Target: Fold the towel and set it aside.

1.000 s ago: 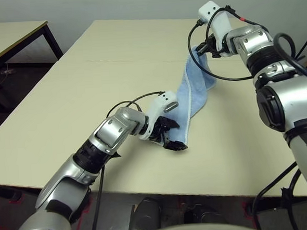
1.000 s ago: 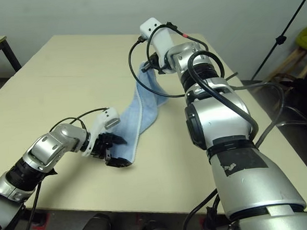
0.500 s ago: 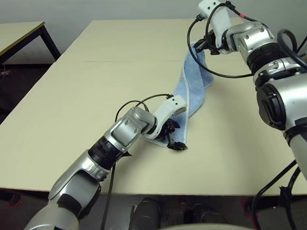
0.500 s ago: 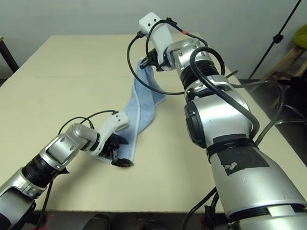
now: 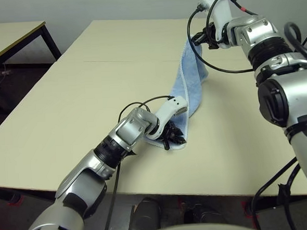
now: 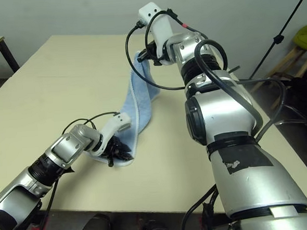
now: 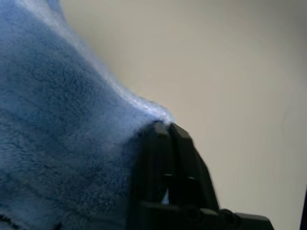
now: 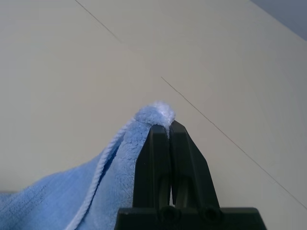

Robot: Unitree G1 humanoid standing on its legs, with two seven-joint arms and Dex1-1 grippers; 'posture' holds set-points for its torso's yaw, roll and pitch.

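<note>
Soft light-blue fluffy towel (image 5: pixel 190 84): stretched from near middle to far right of pale table (image 5: pixel 64 105) | left gripper (image 5: pixel 175 140): pinched on near end, low | right gripper (image 5: pixel 200 39): pinched on far end, high | Tip: keep both pinches tight, bring ends together slowly.

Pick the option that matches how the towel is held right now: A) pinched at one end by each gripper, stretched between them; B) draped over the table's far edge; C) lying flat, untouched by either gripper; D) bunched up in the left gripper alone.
A: the right gripper pinches the towel's raised far end, and the left gripper is shut on its near end at the table.
</note>
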